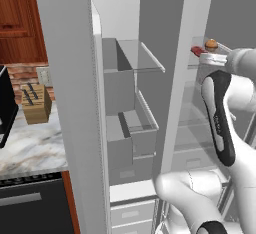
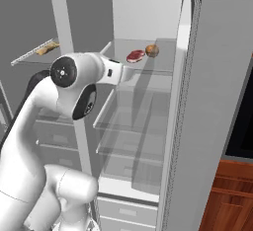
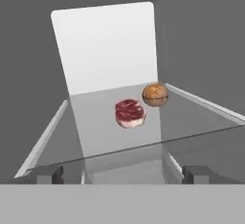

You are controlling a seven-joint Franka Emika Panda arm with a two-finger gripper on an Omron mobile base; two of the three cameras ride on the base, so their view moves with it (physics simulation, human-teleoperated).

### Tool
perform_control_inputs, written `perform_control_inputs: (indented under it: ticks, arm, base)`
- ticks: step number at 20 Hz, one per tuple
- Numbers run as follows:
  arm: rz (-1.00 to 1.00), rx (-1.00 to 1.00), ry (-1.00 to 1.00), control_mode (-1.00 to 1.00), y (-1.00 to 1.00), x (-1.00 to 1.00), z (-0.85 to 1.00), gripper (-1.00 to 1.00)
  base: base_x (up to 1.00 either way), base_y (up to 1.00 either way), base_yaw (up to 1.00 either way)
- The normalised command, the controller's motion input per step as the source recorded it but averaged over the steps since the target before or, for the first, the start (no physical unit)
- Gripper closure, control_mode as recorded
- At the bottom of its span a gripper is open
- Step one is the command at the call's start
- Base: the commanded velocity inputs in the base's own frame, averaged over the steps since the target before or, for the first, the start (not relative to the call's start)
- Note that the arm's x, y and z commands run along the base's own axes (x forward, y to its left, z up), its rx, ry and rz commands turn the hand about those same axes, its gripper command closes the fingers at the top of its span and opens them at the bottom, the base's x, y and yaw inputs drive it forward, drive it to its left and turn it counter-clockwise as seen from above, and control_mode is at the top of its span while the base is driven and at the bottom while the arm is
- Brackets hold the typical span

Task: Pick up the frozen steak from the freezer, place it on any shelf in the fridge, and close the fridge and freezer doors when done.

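We have the gripper (image 3: 122, 174) spread wide and holding nothing; in the hand view its two tips stand apart at the bottom edge, just short of the front lip of the top shelf (image 3: 95, 137). The steak (image 3: 129, 113) lies flat on that glass pane, clear of the tips, at about 12 o'clock from them. Being down on the shelf and free of us, we judge it placed: it sits well in from the front edge, so closing the door shouldn't disturb it.

A round orange-brown ball (image 3: 155, 94) sits just beside the steak at its 1 o'clock, further back; we can't tell whether they touch.

In the right base view the fridge (image 2: 143, 126) holds the steak and ball on its highest pane, with bare panes below and drawers at the bottom. A pale item (image 2: 45, 50) rests on a shelf at 9 o'clock from the steak.

In the left base view the freezer (image 1: 131, 108) shows grey bins, with nothing we can see in them. Its door (image 1: 70, 103) stands open, as does the fridge door (image 2: 217, 101). What remains, we judge, is backing the arm (image 2: 74, 84) out and shutting both.
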Motion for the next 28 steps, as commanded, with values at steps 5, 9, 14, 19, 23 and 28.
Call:
perform_control_inputs:
  ticks: [5, 9, 14, 19, 23, 28]
  arm:
    - [-0.01, 0.0, 0.54, -1.0, 0.34, -1.0, -0.07, -1.0]
    - [0.0, 0.0, 0.55, -1.0, 0.37, -0.92, -0.59, -1.0]
    - [0.01, 0.0, 0.22, -1.0, 0.15, -0.59, -0.73, -1.0]
    - [0.06, 0.0, -0.03, -1.0, 0.0, -0.11, -0.53, -1.0]
    - [0.01, 0.0, -0.01, -1.0, 0.0, 0.0, -0.06, -1.0]
    - [0.0, 0.0, 0.0, 1.0, 0.0, 0.0, 0.0, -1.0]
  base:
    - [0.0, 0.0, 0.0]
    - [0.0, 0.0, 0.0]
    - [0.0, 0.0, 0.0]
    - [0.0, 0.0, 0.0]
    - [0.0, 0.0, 0.0]
    - [-0.11, 0.0, 0.0]
